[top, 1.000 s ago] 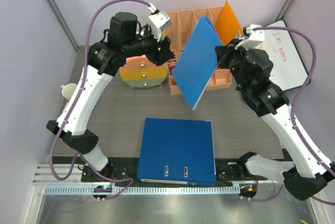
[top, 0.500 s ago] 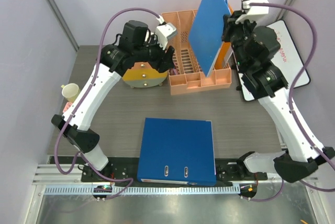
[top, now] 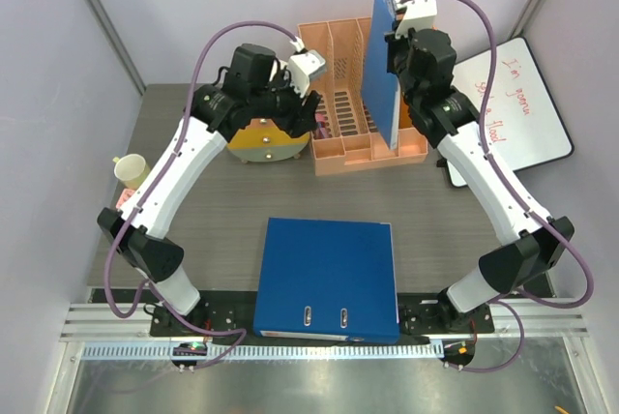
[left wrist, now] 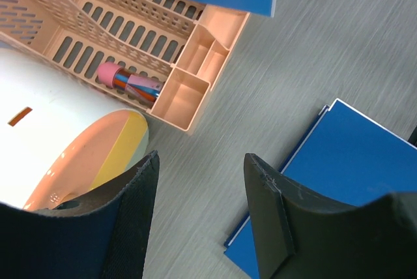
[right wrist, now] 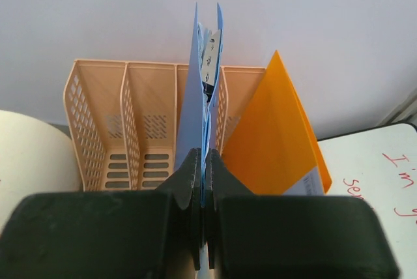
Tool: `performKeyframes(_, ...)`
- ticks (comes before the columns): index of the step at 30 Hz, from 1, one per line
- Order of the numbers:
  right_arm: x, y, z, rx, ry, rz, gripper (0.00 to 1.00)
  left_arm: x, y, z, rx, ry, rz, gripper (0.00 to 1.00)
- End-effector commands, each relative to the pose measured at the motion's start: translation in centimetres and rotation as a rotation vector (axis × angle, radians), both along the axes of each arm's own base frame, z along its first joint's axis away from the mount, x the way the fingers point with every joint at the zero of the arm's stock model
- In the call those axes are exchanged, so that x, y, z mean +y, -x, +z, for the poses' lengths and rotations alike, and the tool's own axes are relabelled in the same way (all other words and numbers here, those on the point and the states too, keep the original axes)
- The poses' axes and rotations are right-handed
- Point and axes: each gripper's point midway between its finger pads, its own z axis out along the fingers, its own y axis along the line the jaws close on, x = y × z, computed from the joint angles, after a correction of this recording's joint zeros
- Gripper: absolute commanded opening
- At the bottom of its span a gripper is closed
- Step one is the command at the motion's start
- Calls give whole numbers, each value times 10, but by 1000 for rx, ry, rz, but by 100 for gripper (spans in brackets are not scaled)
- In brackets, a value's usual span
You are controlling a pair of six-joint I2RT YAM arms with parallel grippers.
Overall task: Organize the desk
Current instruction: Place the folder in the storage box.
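A blue binder (top: 329,279) lies flat. Behind it stands a peach slotted organizer (top: 340,56) with a blue folder (top: 380,66) upright over it, an orange folder (right wrist: 277,142) just beside, and pens (left wrist: 130,85) low in front. A whiteboard (top: 522,95) lies to the right, a round container (top: 263,141) and a cup (top: 127,170) to the left.

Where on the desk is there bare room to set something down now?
A bare band of desk runs between the file rack and the blue binder. More free surface lies right of the binder. The far side is crowded: rack, round container, whiteboard, with a cup at the left edge.
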Motion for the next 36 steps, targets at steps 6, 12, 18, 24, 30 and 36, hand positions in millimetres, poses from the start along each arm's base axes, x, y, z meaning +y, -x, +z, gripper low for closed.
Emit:
performKeyframes(6,-40,18,97,-259,-113,-48,1,7,-4,15,-66,22,9,56)
performKeyframes(12,-45,5,87,-241,-102,-59,1,8,-5,13,-73,15,13,56)
performKeyframes(18,-58,8,94,-248,-70,-83,1,9,-6,10,-72,10,13,56)
performKeyframes(24,-71,15,97,-253,-60,-104,1,4,-5,13,-60,33,3,56)
performKeyframes(30,-80,19,98,-259,-46,-125,1,4,-5,12,-52,33,4,56)
performKeyframes(36,-90,24,98,-265,-49,-148,1,3,-6,11,-51,32,4,56)
